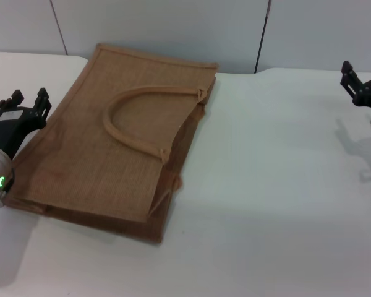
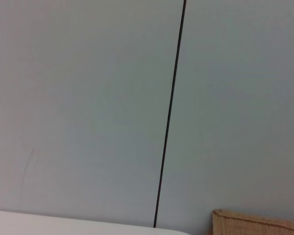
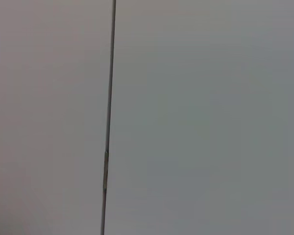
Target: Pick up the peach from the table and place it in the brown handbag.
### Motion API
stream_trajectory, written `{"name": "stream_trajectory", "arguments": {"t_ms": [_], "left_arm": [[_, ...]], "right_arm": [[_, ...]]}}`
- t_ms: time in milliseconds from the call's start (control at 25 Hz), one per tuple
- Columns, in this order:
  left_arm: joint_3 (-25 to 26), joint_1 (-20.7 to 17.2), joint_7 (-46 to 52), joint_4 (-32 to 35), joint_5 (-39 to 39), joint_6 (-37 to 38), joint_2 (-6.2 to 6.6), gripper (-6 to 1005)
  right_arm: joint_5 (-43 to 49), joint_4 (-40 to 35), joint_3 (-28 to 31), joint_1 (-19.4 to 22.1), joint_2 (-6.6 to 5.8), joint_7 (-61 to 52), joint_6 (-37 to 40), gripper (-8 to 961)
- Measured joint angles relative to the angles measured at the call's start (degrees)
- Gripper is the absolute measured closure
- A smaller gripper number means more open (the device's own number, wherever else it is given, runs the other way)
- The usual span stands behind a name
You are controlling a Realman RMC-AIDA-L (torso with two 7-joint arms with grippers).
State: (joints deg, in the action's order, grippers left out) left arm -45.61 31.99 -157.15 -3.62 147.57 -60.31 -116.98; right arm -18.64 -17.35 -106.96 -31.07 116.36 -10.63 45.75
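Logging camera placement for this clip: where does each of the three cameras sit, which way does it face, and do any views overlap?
Head: above, looking down on the table, the flat brown handbag, left gripper and right gripper at the edges; no peach visible.
Left wrist: faces the wall; a bag corner shows, no fingers.
Right wrist: faces only wall; no fingers.
Shared: head and left wrist both show the handbag.
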Motion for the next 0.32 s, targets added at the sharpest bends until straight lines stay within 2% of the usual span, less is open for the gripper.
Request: {"name": "stream_trajectory", "arguments": {"t_ms": [320], "left_arm": [[0.0, 0.52, 0.0, -0.12, 0.0, 0.37, 0.0, 458]], "right_arm": [[0.0, 0.17, 0.0, -1.35, 0.1, -0.03, -2.99, 272]]}}
